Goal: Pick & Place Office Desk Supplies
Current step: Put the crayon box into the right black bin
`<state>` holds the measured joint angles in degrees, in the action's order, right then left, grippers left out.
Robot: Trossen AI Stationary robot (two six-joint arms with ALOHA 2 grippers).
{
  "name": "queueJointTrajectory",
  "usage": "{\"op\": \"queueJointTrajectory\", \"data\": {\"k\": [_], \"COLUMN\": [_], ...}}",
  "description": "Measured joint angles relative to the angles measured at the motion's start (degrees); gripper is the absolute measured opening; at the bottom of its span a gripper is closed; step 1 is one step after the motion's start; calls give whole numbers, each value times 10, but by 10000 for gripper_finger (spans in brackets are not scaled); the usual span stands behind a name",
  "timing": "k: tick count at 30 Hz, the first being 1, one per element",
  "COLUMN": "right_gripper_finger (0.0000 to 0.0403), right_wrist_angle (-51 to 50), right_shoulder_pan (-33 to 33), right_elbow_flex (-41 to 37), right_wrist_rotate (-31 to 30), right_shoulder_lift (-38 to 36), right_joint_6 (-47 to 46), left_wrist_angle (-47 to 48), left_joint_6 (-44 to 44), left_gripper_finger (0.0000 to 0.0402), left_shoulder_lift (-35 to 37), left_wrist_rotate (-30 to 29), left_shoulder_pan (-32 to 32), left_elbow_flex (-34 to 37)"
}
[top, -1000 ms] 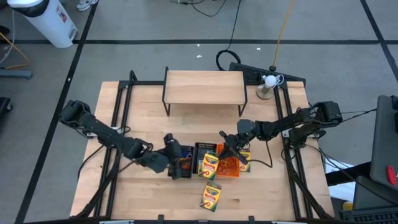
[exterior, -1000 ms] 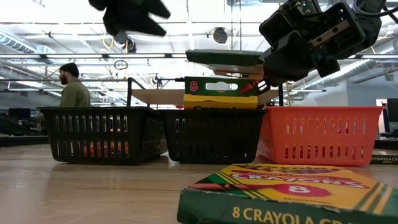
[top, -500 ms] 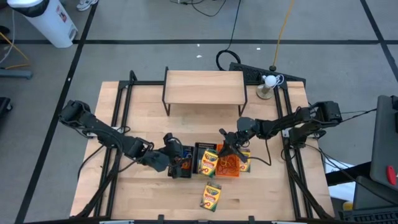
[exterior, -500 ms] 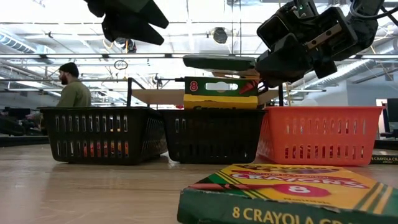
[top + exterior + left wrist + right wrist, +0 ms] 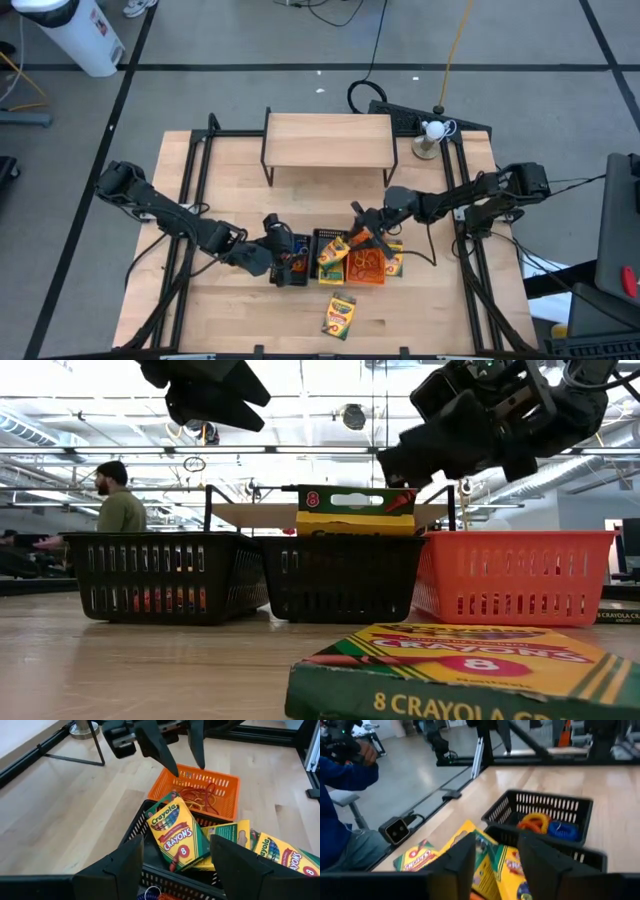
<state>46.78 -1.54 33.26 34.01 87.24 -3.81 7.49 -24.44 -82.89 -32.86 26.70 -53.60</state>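
right gripper [image 5: 181,747]: opening, empty, over orange tray [image 5: 207,787] | left gripper [image 5: 283,250]: wide, over outer black tray [image 5: 540,812] | crayon boxes [image 5: 177,832]: middle tray

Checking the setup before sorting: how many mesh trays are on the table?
3, side by side: left black tray, middle black tray, orange tray on the right.

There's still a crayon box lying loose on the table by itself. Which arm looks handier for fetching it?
Probably the right. Its open tool hangs empty above the middle black tray, where a crayon box lies. The loose crayon box lies nearer it than the left tool, over the other black tray.
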Motion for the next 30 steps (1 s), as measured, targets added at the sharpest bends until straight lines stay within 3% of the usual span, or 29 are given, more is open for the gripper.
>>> {"op": "queueJointTrajectory", "data": {"k": [6, 10, 16, 19, 25, 30], "right_gripper_finger": [174, 170, 157, 154, 153, 153], "right_wrist_angle": [49, -19, -272, -346, -389, -387], "right_shoulder_pan": [0, -2, 17, 46, 119, 148], "right_elbow_flex": [0, 0, 0, 0, 0, -14], "right_wrist_rotate": [-12, -22, -160, -209, -284, -346], "right_shoulder_lift": [0, -32, -158, -220, -300, -324], "right_joint_6": [0, 6, 50, 42, 31, 29], "left_wrist_angle": [0, 0, -4, -17, -8, 79], "left_joint_6": [1, 2, 21, 43, 67, 64], "left_gripper_finger": [230, 230, 230, 230, 230, 230], "left_shoulder_lift": [0, 0, 0, 0, 0, 0], "left_wrist_rotate": [0, 0, -1, -1, 38, -3], "left_shoulder_pan": [0, -1, -8, -13, -18, -1], "left_elbow_flex": [0, 0, 0, 0, 0, 0]}}
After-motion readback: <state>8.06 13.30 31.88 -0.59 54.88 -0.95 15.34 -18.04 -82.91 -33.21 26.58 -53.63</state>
